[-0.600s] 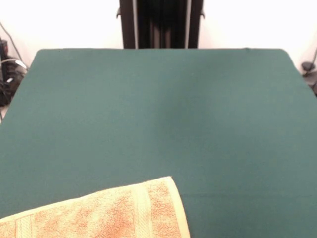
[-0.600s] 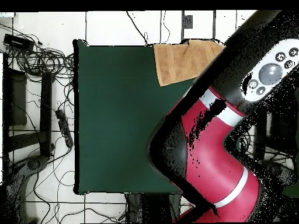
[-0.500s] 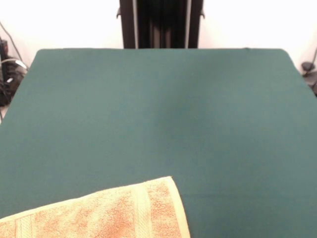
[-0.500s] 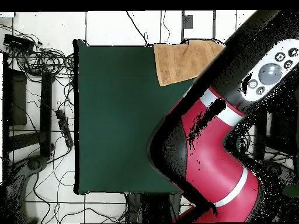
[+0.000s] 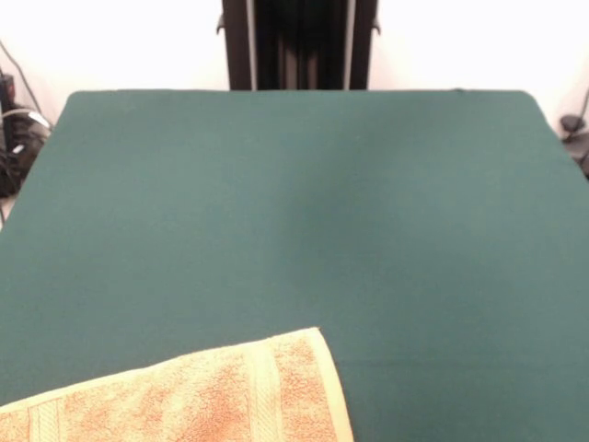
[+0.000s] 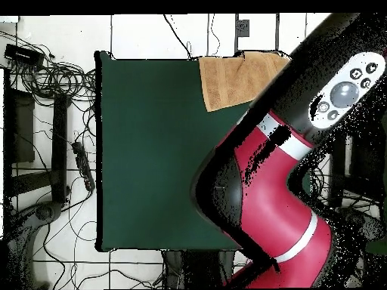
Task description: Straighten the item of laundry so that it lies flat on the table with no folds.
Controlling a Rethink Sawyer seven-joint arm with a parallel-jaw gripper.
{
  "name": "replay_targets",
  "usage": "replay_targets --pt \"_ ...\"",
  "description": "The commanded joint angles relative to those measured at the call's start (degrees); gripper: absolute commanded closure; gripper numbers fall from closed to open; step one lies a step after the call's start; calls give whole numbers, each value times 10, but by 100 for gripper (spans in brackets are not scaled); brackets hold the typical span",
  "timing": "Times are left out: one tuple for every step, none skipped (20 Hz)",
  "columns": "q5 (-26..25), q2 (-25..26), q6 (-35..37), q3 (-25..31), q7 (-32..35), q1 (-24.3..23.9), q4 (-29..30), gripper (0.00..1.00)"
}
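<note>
One item of laundry [image 5: 198, 396] lies on the table [image 5: 294, 212]: an orange-tan terry towel with a looped, nubbly pile and flat woven border bands running across it near its end. In the front view it sits at about 7 o'clock of the table, at the near edge, its visible corner pointing toward 1 o'clock and the rest running out of the picture at the bottom and left. What shows of it lies flat, with one straight hemmed edge; no fold is visible in that part. In the overhead view the same towel [image 6: 234, 79] lies at about 1 o'clock of the table [image 6: 151, 151], against the top edge, and its right part is hidden under the arm [image 6: 272, 204].

The table is one large rectangle covered in plain, smooth dark green cloth with rounded corners.

The single arm, red and black with white bands and a grey button panel, crosses the overhead view from 5 o'clock to 1 o'clock. Neither view shows its gripper, so how the jaws stand cannot be told.

Tangled black cables [image 6: 53, 68] lie on the tiled floor at 9 o'clock.
</note>
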Motion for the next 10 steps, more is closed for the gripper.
replay_targets --pt "-4 13 -30 3 240 17 -101 100" --pt "-4 14 -30 3 244 17 -102 100" --pt "-2 15 -29 3 247 17 -102 100" --pt "-3 16 -28 3 249 17 -102 100" --pt "-4 17 -26 3 252 17 -102 100" --pt "-6 18 -24 3 253 17 -101 100" --pt "-9 18 -22 3 254 17 -100 100" --pt "-11 18 -19 3 256 17 -99 100" --pt "-15 17 -14 3 259 17 -98 100" --pt "-18 18 -12 3 261 17 -97 100"
